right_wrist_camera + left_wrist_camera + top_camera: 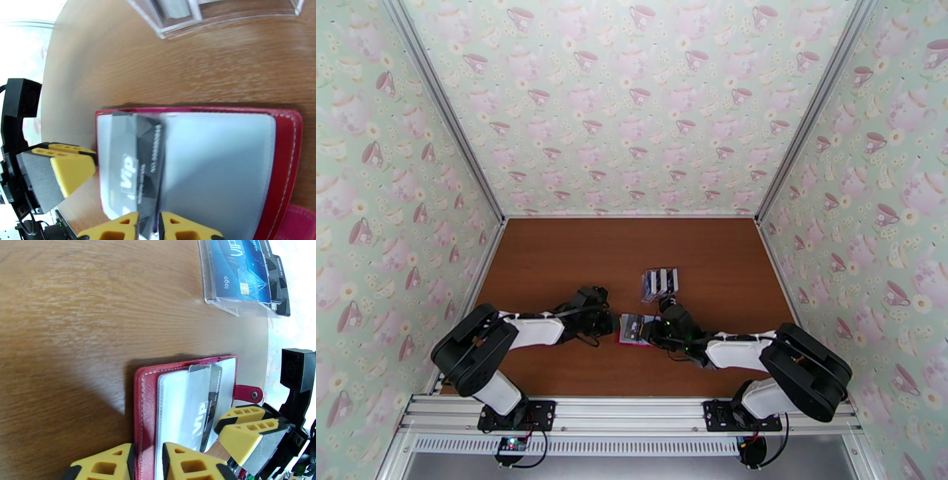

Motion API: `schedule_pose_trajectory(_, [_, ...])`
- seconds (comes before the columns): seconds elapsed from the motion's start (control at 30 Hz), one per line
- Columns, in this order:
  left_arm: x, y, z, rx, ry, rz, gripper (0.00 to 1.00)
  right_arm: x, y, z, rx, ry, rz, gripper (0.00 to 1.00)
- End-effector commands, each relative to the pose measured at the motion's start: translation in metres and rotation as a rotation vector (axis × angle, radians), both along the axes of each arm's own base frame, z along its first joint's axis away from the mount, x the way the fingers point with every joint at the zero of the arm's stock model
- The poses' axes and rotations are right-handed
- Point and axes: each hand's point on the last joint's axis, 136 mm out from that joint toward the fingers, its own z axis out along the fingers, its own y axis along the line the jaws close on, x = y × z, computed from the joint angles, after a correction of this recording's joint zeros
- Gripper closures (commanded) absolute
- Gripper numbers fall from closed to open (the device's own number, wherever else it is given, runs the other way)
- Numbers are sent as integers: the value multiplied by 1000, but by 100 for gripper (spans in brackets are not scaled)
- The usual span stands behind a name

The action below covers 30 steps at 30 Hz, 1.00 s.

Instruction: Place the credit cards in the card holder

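Right wrist camera is looking along my right jaws, which are clamping the near end of a black card (134, 169) marked VIP. The card's far end is lying on the pale inside of the card holder (286, 158), apparently partly under a clear pocket. The red card holder is lying open and flat on the bench (237, 71), between my two arms. My left jaws are straddling its stitched red edge, standing narrowly apart; I cannot tell whether they are pinching it. Beyond, a clear rack (237, 307) is standing on the bench, holding a blue card (237, 271) with darker cards behind.
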Motion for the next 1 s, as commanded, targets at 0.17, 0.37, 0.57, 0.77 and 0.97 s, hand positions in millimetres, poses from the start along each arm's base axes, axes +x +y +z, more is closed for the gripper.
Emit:
schedule_pose_trajectory(0.17, [-18,26,-52,220,68,-25,75,-2,6,-12,46,34,15,79])
schedule_pose_trajectory(0.37, [-19,36,-62,287,83,-24,86,-2,-1,-14,47,40,-1,87])
schedule_pose_trajectory(0.57, [-22,44,-76,346,109,-31,92,-3,-1,-10,80,26,16,89])
schedule_pose_trajectory(0.77, [-24,49,-82,378,123,-28,94,-6,-2,-12,96,34,37,95])
schedule_pose_trajectory(0.97, [-26,55,-86,407,135,-25,95,-11,-4,-16,83,46,67,97])
